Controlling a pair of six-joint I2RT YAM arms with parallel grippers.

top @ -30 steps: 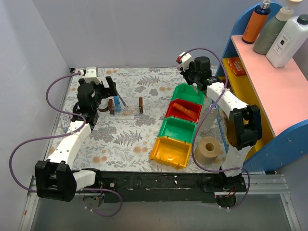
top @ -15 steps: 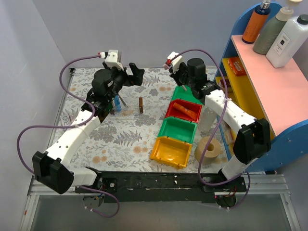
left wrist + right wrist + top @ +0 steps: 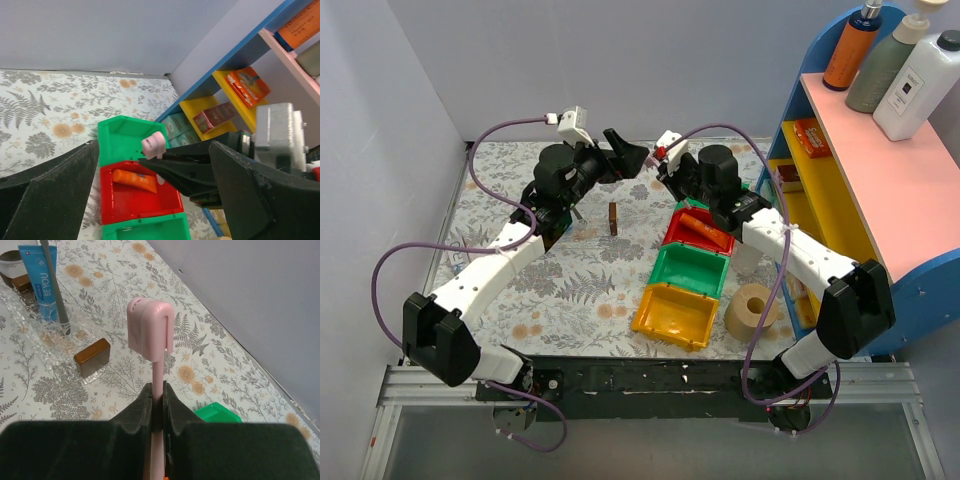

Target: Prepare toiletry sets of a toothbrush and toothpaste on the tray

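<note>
Top external view: the left gripper (image 3: 630, 152), which a second ago hung high over the tray (image 3: 612, 217), has risen and swung across to mid-table. The right gripper (image 3: 660, 168) has come away from the bins to meet it. The two sets of jaws now stand almost tip to tip, with the tray below them on the near side.

Left wrist view: the left fingers are spread wide, released and gripping nothing. The pink head of the toothbrush (image 3: 153, 145) sits in the gap between them, sticking out of the right gripper's dark fingers. Beyond the jaws lie a green bin (image 3: 117, 145) and a red bin (image 3: 135, 200) holding an orange tube (image 3: 134, 180). The print on the shelf (image 3: 220, 82) boxes is too small to read.

Right wrist view: the right jaws are clenched on the toothbrush's stem, its head standing just past the fingertips. Ahead and left of them, the toothpaste (image 3: 40, 277) lies in the tray, lettered "BEYOU", with a grey handle (image 3: 56, 290) beside it.
</note>
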